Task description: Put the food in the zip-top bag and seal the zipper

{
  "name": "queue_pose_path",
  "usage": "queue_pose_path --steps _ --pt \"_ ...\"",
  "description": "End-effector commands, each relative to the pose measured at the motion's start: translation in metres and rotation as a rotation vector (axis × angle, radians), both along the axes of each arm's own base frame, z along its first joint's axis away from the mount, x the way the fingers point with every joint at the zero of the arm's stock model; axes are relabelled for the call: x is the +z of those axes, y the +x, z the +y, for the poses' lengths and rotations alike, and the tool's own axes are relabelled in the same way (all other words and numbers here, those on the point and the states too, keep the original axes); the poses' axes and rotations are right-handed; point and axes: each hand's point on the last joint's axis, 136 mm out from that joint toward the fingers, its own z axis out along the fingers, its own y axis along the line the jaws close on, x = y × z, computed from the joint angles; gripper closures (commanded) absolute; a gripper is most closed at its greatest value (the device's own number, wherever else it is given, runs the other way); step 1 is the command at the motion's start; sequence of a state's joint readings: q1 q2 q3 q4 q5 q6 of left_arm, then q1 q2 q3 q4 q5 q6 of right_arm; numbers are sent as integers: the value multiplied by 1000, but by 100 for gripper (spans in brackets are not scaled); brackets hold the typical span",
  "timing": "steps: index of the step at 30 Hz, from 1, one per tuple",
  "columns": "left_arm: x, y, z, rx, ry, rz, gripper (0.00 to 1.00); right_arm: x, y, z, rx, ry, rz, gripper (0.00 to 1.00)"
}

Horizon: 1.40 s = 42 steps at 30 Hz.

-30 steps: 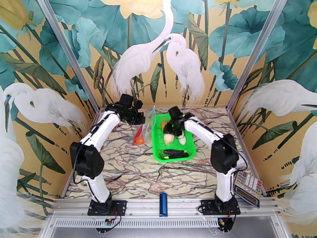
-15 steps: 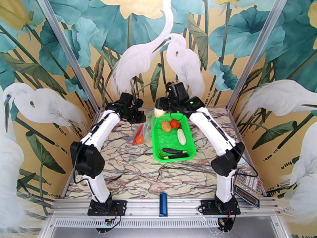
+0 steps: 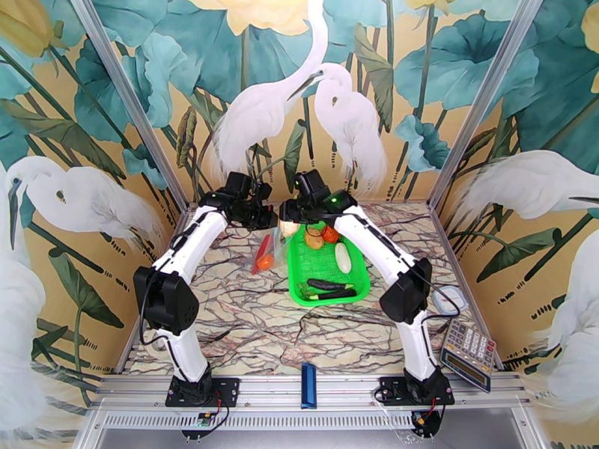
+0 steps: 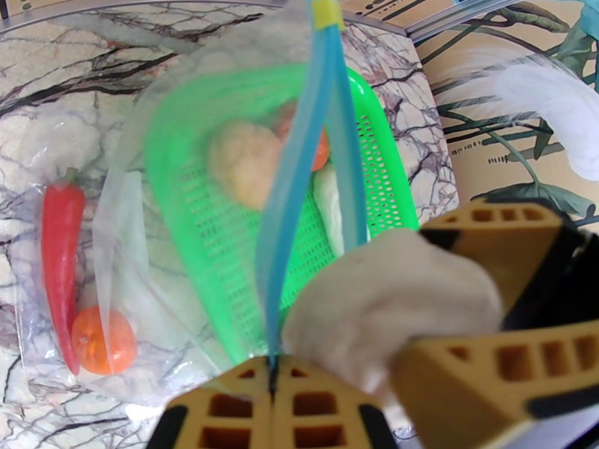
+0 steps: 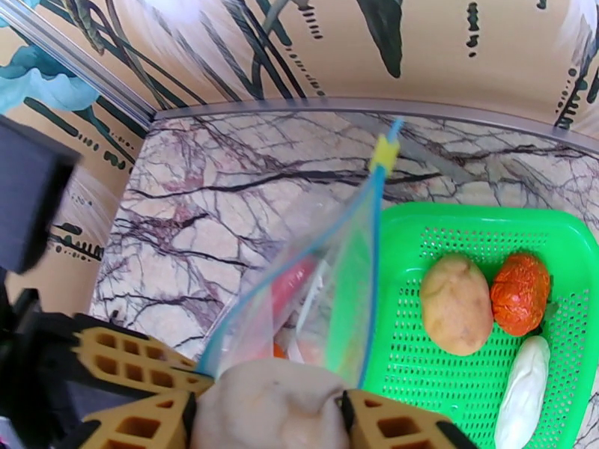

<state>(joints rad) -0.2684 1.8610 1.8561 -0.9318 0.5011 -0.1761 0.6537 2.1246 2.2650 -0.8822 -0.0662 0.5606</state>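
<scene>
One piece in transit: the right gripper (image 5: 266,424) is clamped on the pale garlic (image 4: 374,308), jaws part-way apart around it. Just beside it the left gripper (image 4: 273,379) is pressed tight on the near end of the zipper (image 4: 299,181), holding the zip-top bag (image 5: 299,308) up. From that pinch the two blue strips part into a narrow slot running straight away from both claws to a yellow tab (image 5: 385,153) at the far end. Garlic sits at the slot's near end, basket side, apparently above the lips, not between them. My read: right arm nudges it over the slot, then drops. Red chili (image 4: 60,241) and one tomato (image 4: 103,340) lie in the bag's bottom. Beyond, the green basket (image 5: 487,212) holds potato (image 5: 455,302), second tomato (image 5: 520,292), radish (image 5: 523,391)
</scene>
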Motion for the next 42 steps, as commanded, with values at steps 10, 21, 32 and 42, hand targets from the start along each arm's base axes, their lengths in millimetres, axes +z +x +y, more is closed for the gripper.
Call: queue_pose_path --steps 10,21,32,42 --pt "35 3 -8 -3 -104 -45 100 -30 5 8 15 -43 32 63" --pt "36 0 -8 0 -118 -34 100 -22 -2 21 76 7 41 28" --pt "33 -6 9 28 -18 -74 100 27 -17 -9 59 47 -34 27" --pt "32 -10 22 36 67 -92 100 -49 -102 -84 184 -164 248 29"
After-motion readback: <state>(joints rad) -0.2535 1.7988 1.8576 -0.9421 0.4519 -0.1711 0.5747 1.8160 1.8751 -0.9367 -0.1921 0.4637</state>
